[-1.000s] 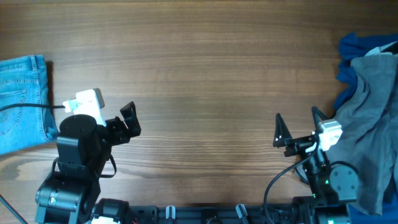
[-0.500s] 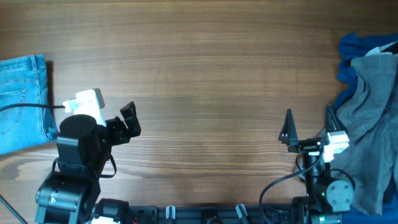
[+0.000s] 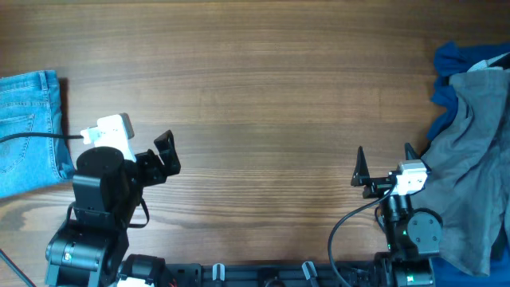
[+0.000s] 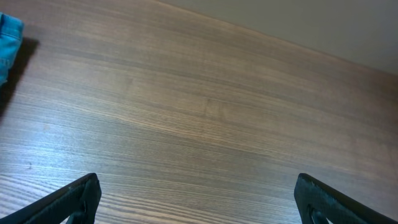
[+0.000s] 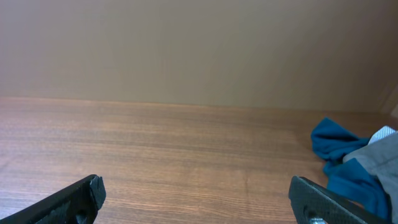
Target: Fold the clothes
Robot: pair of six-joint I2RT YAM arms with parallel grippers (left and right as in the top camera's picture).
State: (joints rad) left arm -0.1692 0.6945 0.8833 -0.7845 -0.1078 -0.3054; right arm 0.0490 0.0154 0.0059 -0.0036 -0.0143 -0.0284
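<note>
Both tools are empty with their jaws spread wide: the left tool (image 3: 166, 154) hangs over bare counter (image 3: 263, 96) near the front left, and the right tool (image 3: 384, 155) hangs near the front right, just beside the cloth heap. The jeans (image 3: 28, 131) lie flat at the far left edge of the counter, partly out of view. The grey garment (image 3: 470, 159) is heaped at the right edge, lying over the dark blue garment (image 3: 456, 68), of which only the far part and some of the near edge show. Expect the main fault at the right-hand heap: because the grey garment overlaps the dark blue one, a deep pinch is likely to take both layers, and you would drag two items to the centre instead of one. Take only the free near edge of the grey cloth. The grey cloth also lies right beside the right arm's base, so a sideways sweep may catch a fold on the arm and pull the heap toward the counter's edge, where part of it could slide off. On the left, a black cable (image 3: 32, 137) crosses the jeans; a fast reach by the left arm may tug this cable and rumple the denim. Descend slowly with either tool, since wide jaws driven flat onto the wood will skid and miss thin cloth.
</note>
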